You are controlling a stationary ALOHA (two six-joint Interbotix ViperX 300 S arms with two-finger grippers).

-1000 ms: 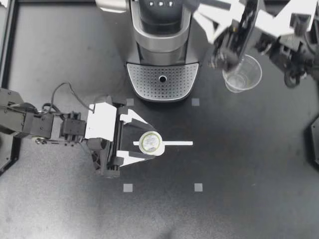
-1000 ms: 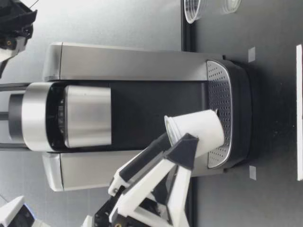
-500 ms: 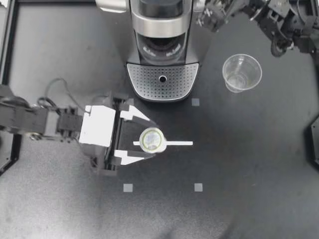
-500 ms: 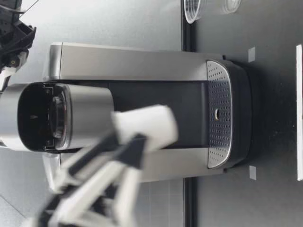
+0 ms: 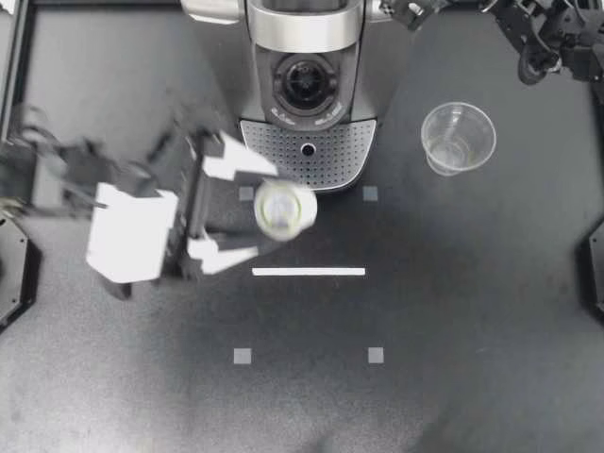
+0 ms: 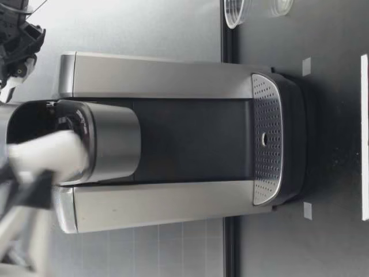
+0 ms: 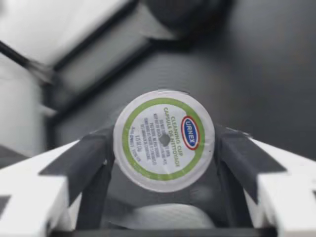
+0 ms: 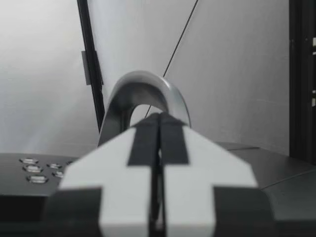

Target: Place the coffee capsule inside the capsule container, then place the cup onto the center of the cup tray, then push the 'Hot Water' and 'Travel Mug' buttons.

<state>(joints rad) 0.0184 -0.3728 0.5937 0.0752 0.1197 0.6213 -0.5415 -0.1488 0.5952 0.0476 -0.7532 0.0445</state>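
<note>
My left gripper (image 5: 269, 210) is shut on the white coffee capsule (image 5: 284, 209) and holds it in the air just in front of the coffee machine's cup tray (image 5: 308, 156). In the left wrist view the capsule's foil lid (image 7: 164, 140) faces the camera, with a finger on each side. In the low view the capsule (image 6: 51, 153) is blurred, level with the open capsule container (image 6: 72, 124). From above, the container (image 5: 304, 83) shows open. The clear cup (image 5: 458, 138) stands upright on the table, right of the machine. My right gripper (image 5: 408, 10) is shut and empty by the machine's raised handle (image 8: 143, 94).
A white tape strip (image 5: 308, 272) and small grey squares (image 5: 243, 356) mark the table in front of the machine. The machine's buttons (image 8: 37, 170) show beside my right gripper in its wrist view. My right arm (image 5: 552, 38) hangs over the back right corner.
My left gripper lifted the capsule higher from above the tape strip and carried it up toward the machine. The lid swung open, exposing the capsule container, and my right gripper drew back.
</note>
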